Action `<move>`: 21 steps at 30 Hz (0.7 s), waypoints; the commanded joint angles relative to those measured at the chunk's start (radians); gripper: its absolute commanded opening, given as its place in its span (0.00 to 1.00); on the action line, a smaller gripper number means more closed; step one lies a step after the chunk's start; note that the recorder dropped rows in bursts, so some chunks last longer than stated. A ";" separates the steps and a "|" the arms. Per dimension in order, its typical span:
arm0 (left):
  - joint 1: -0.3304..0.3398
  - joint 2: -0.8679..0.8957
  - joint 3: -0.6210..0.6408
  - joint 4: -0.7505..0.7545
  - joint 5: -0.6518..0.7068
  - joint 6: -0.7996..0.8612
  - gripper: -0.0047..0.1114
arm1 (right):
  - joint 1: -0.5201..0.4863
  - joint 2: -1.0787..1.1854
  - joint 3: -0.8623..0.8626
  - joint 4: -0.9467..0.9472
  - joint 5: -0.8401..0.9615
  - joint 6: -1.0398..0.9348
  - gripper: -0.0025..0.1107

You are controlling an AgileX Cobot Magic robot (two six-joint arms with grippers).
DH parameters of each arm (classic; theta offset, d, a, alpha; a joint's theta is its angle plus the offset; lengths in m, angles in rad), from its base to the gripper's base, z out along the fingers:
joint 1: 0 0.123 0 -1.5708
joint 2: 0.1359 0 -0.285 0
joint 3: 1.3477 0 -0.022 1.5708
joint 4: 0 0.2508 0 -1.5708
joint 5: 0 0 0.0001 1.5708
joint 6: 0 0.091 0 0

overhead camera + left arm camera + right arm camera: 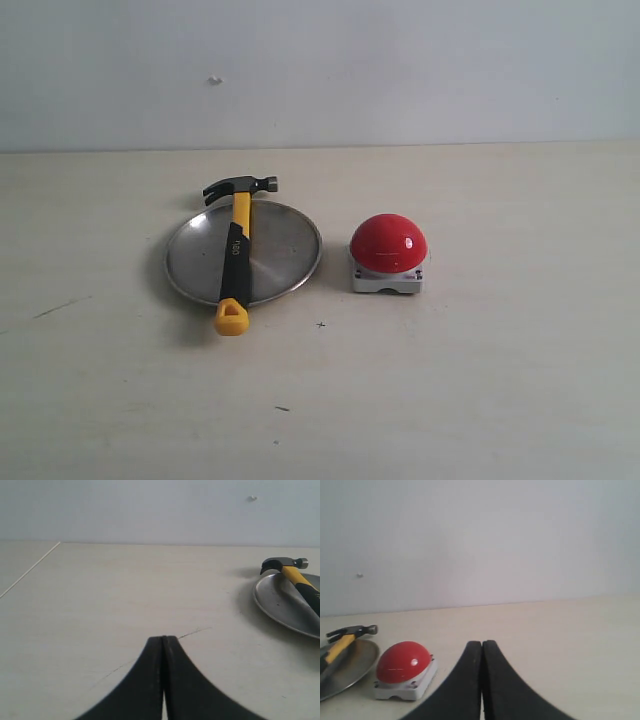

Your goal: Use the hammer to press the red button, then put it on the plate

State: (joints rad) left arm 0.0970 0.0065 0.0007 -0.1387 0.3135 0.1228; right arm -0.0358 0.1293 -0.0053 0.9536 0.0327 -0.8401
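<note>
Hammer (pixel 237 250) lies across the plate (pixel 285 250) on a pale bench (pixel 480 380), its dark steel head jutting past the far rim and its yellow looped end resting beyond the near rim. The red button (pixel 388 243) sits on its grey-white base just beside the plate, to the right in the exterior view, not touching it. With the tool on the dish and nothing gripping it, the placing step looks satisfied as things lie. Whether the button has been pressed cannot be read from the pictures, and if it has not, the press remains. Neither arm appears in the exterior view. The left claw (pixel 163 638) is pressed closed and empty, held well above bare bench, well apart from the plate and hammer. The right claw (pixel 482 642) is likewise closed on nothing, well above the bench, near the button but clear of it.
</note>
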 commanded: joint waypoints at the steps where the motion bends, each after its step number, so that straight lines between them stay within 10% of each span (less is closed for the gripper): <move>1: 0.003 -0.007 -0.001 0.000 0.000 0.002 0.04 | 0.002 -0.005 0.005 -0.020 -0.065 -0.110 0.02; 5: 0.003 -0.007 -0.001 0.000 0.000 0.002 0.04 | 0.002 -0.005 0.005 -0.129 -0.048 -0.014 0.02; 11: 0.003 -0.007 -0.001 0.000 0.000 0.002 0.04 | -0.011 -0.057 0.005 -1.022 0.060 0.990 0.02; 21: 0.003 -0.007 -0.001 -0.002 0.000 0.002 0.04 | -0.011 -0.095 0.005 -1.034 0.152 0.991 0.02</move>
State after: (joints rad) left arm 0.0970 0.0065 0.0007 -0.1387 0.3135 0.1228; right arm -0.0422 0.0416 -0.0053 -0.0696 0.1829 0.1484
